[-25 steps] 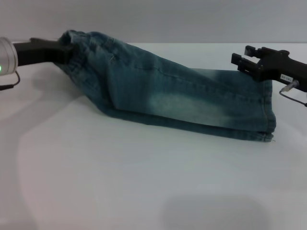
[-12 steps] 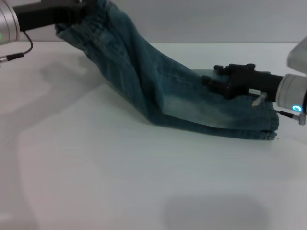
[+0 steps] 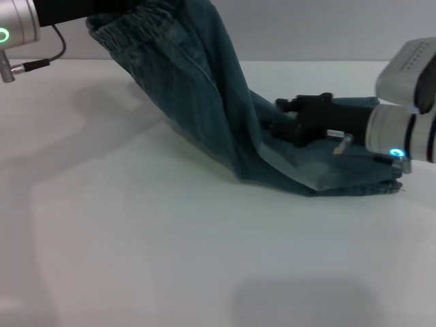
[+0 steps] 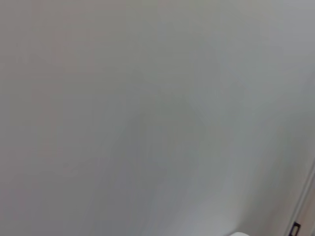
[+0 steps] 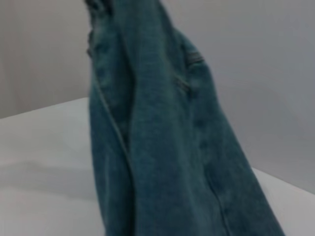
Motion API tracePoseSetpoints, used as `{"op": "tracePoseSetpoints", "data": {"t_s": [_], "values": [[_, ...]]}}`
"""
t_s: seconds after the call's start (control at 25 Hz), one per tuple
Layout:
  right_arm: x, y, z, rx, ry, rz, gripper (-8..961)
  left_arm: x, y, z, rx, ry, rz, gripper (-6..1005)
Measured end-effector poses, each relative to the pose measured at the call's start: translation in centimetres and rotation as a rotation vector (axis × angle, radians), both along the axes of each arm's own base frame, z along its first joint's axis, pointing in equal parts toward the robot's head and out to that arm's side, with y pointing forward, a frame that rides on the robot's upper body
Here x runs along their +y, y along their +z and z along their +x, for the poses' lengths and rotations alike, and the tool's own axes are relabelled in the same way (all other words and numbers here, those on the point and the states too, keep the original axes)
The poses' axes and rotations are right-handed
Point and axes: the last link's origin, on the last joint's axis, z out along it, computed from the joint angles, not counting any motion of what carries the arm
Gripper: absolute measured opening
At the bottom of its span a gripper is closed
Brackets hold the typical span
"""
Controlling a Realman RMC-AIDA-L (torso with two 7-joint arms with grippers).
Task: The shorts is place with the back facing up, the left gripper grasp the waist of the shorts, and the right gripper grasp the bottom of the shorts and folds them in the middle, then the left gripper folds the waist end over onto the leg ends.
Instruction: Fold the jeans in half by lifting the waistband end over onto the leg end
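Note:
The blue denim shorts point(image 3: 204, 88) are folded lengthwise. Their elastic waist point(image 3: 129, 30) hangs in the air at the upper left, and my left gripper point(image 3: 112, 5) is shut on it at the frame's top edge. The cloth slopes down to the leg ends point(image 3: 354, 178), which lie flat on the white table point(image 3: 170, 252). My right gripper point(image 3: 274, 116) reaches in from the right and rests low over the middle of the shorts, open, holding no cloth. The right wrist view shows the raised shorts point(image 5: 162, 147) close up. Nothing but a blank grey surface fills the left wrist view.
The white table stretches wide in front of and to the left of the shorts. A grey wall point(image 3: 327, 27) stands behind the table's far edge. The left arm's cable point(image 3: 41, 63) hangs at the upper left.
The left gripper has carried the waist higher and to the right, so the cloth stands steeper. The right gripper has moved left from the leg hem onto the middle of the shorts.

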Motion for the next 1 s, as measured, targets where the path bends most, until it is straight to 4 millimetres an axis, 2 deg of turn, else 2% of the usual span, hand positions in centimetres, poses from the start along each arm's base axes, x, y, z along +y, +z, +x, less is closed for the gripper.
{"op": "tracePoseSetpoints", "data": {"t_s": [0.56,1.0], "values": [[-0.1,-2.5,-4.2,-0.023,0.131,-0.118,458,-0.1,-0.8,1.4,0.001,-0.051,-0.052,34],[-0.6,-3.8,-7.6,-0.002,0.214,-0.198,459,-0.2,-1.1,1.6,0.008,-0.060,-0.062,34]]}}
